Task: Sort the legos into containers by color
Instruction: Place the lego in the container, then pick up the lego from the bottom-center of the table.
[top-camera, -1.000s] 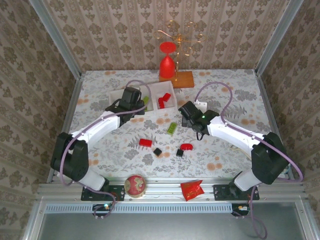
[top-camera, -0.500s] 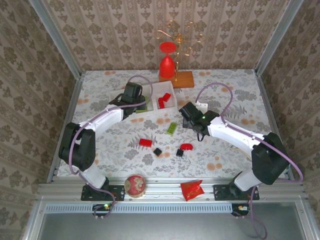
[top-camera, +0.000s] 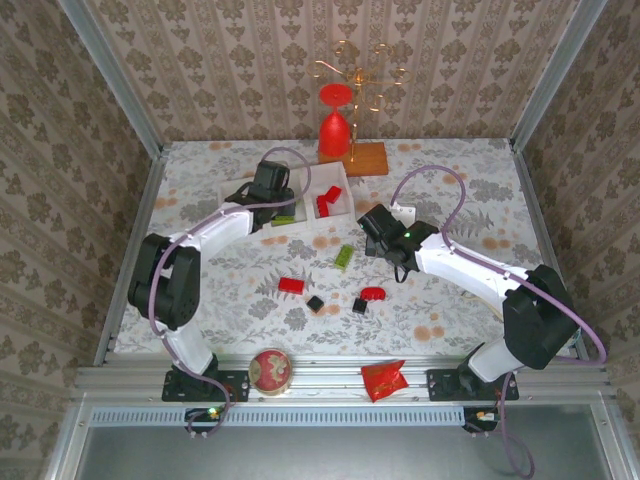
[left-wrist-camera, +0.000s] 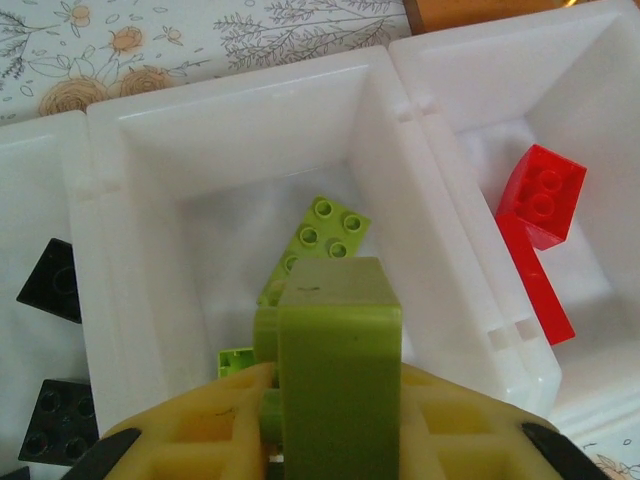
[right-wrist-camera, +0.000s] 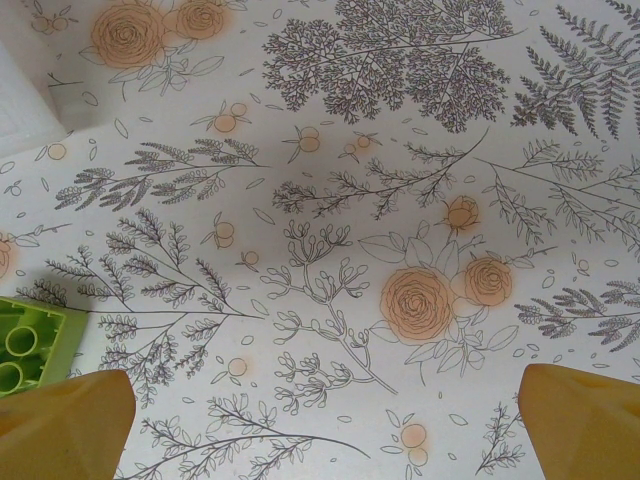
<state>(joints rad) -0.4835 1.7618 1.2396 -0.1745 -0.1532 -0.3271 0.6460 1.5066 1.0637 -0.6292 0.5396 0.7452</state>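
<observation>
My left gripper is shut on a lime green lego and holds it above the middle compartment of the white tray. More green legos lie in that compartment. Red legos sit in the right one and black legos in the left. From above, my left gripper is over the tray. My right gripper hangs open over bare tablecloth, with a loose green lego just left of its left finger. On the table lie a green lego, red legos and black legos.
A red goblet stands on a wooden block behind the tray. A round red tin and a crinkled red packet lie on the near rail. My right gripper is right of the tray.
My left gripper has moved slightly farther back, carrying the green lego over the tray. The right arm has not moved.
</observation>
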